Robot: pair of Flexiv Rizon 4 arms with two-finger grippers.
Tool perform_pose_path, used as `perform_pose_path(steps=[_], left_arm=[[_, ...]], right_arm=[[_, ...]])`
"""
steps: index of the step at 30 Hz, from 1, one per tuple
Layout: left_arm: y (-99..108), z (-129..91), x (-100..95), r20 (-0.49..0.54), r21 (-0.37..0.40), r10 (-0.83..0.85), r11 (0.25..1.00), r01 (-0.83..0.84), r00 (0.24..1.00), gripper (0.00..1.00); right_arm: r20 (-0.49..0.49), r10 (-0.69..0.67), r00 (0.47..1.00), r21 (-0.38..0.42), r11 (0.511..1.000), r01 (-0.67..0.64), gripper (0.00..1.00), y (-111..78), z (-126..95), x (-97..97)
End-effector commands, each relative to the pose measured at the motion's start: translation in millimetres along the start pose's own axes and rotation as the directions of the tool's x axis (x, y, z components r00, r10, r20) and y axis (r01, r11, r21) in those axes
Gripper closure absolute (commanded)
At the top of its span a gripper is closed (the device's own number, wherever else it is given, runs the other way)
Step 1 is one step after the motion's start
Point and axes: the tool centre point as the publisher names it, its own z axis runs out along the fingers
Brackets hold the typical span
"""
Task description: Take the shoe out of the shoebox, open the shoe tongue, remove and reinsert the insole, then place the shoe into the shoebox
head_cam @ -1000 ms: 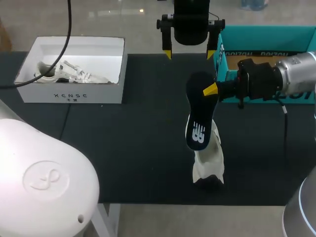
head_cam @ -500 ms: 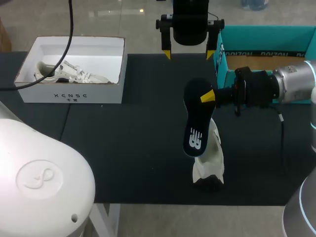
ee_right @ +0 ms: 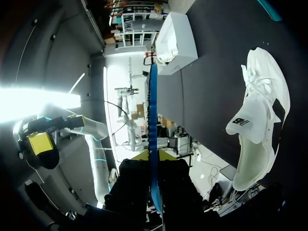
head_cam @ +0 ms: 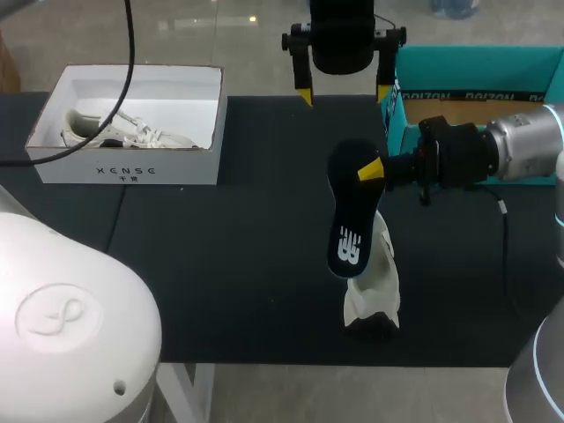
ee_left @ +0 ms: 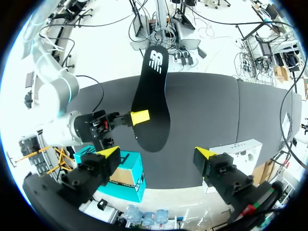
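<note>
The right gripper is clamped on the insole near one end. It holds the insole in the air over the shoe, which lies on the table near the shoebox, likely ready for reinsertion. The left gripper hangs empty at the far side with its fingers spread, seemingly kept out of the way.

A white open-topped cardboard box rests on the black tabletop — inside the box lies a pale, laced sneaker.
</note>
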Motion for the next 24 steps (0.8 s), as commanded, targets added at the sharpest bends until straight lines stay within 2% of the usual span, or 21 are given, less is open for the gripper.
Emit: perform_pose_path(steps=[1,2,3,5,9,16,19,24], left_arm=[[-3.8,15.8,33.2,0.548,0.226,0.009,0.961,-0.159,0.837,0.0],[-6.2,21.7,36.4,0.59,0.227,-0.004,0.961,-0.161,0.808,0.0],[-8.6,28.6,40.3,0.631,0.277,-0.036,0.944,-0.182,0.775,0.0],[-11.9,40.9,46.6,0.708,0.33,-0.096,0.921,-0.208,0.7,0.0],[-19.3,56.3,56.0,0.781,0.372,-0.184,0.905,-0.207,0.597,0.0],[-20.0,54.4,75.5,0.86,0.37,-0.269,0.914,-0.167,0.434,0.0],[-19.5,51.2,82.2,0.871,0.385,-0.303,0.91,-0.154,0.387,0.0],[-30.2,52.7,89.0,0.887,0.385,-0.326,0.913,-0.134,0.326,0.0]], right_arm=[[0.001,0.001,1.0,-0.001,1.0,-0.001,1.0,-0.4,0.9,-0.2],[0.001,0.001,1.0,-0.001,1.0,-0.001,1.0,-0.4,0.9,-0.2],[0.001,0.001,1.0,-0.001,1.0,-0.001,1.0,-0.4,0.9,-0.2],[0.001,0.001,1.0,-0.001,1.0,-0.001,1.0,-0.4,0.9,-0.2],[0.001,0.001,1.0,-0.001,1.0,-0.001,1.0,-0.4,0.9,-0.2],[0.001,0.001,1.0,-0.001,1.0,-0.001,1.0,-0.4,0.9,-0.2],[0.001,0.001,1.0,-0.001,1.0,-0.001,1.0,-0.4,0.9,-0.2],[0.001,0.001,1.0,-0.001,1.0,-0.001,1.0,-0.4,0.9,-0.2]])
